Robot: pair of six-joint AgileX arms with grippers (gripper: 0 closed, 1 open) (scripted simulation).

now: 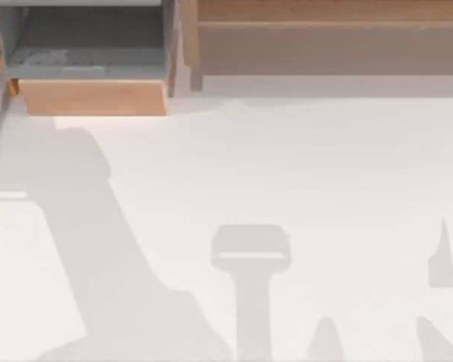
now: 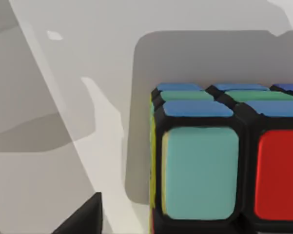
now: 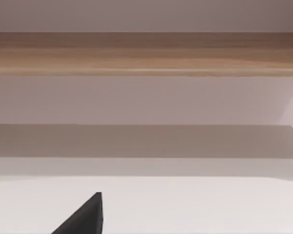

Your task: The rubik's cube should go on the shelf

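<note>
Here, seen from above, the white tabletop [image 1: 301, 173] carries only grey shadows of the two arms, and along its far edge stand two pieces of furniture: at the right, the long light-brown wooden shelf [image 1: 332, 15] with a flat ledge and a duller brownish-grey front face, and at the left, a grey-lined box compartment with a wood front [image 1: 94, 96]. The two stand just beside each other, a narrow gap between them. In the left wrist view, the small rubik's cube of coloured square stickers in a black grid [image 2: 224, 165] sits very close to the camera on the white surface, casting a square shadow behind it; it shows a pale teal sticker and a red one on the near face, blue and green stickers on top, and a thin yellow strip down one side. A dark corner of the left gripper [image 2: 85, 219] juts into that view near the cube, apart from it; I cannot tell how it is set. In the right wrist view, the shelf [image 3: 146, 53] runs across as a wooden band above its shaded front, and a dark corner of the right gripper [image 3: 85, 219] hangs over the white table; whether that one is parted or closed I cannot tell either.
</note>
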